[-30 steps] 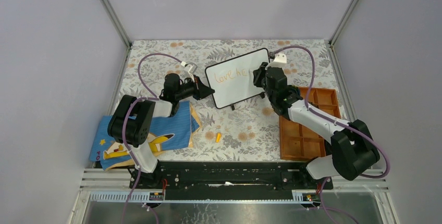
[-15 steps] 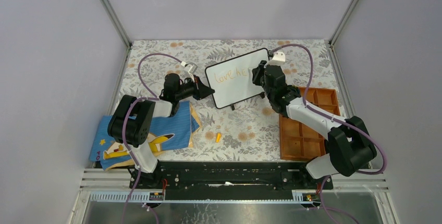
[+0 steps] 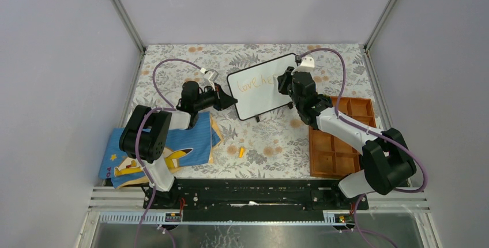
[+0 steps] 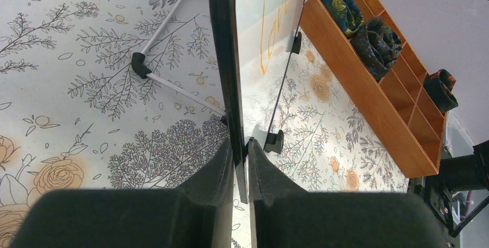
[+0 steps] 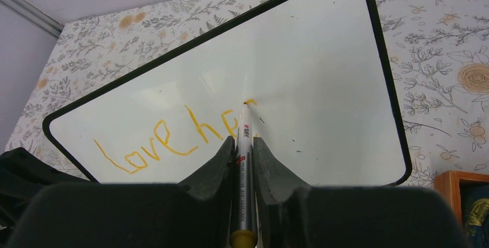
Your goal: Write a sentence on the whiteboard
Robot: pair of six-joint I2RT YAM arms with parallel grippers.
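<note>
The whiteboard (image 3: 264, 86) stands tilted at the table's middle back, white with a thin black frame. It also shows in the right wrist view (image 5: 323, 75) and edge-on in the left wrist view (image 4: 225, 57). Orange writing (image 5: 167, 138) on it reads "love he" plus a started letter. My left gripper (image 4: 242, 147) is shut on the board's left edge (image 3: 230, 99). My right gripper (image 5: 244, 144) is shut on a silver marker (image 5: 244, 167) with an orange end cap. The marker's tip touches the board just right of the "he". In the top view the right gripper (image 3: 284, 82) is at the board's right part.
A wooden compartment tray (image 3: 340, 138) with dark rolled items lies at the right, also in the left wrist view (image 4: 380, 69). A blue cartoon-printed cloth (image 3: 155, 150) lies at the front left. A small orange cap (image 3: 241, 151) lies on the floral tablecloth (image 3: 265, 138).
My right gripper has moved slightly left along the board with the marker. The left arm and the board have not moved.
</note>
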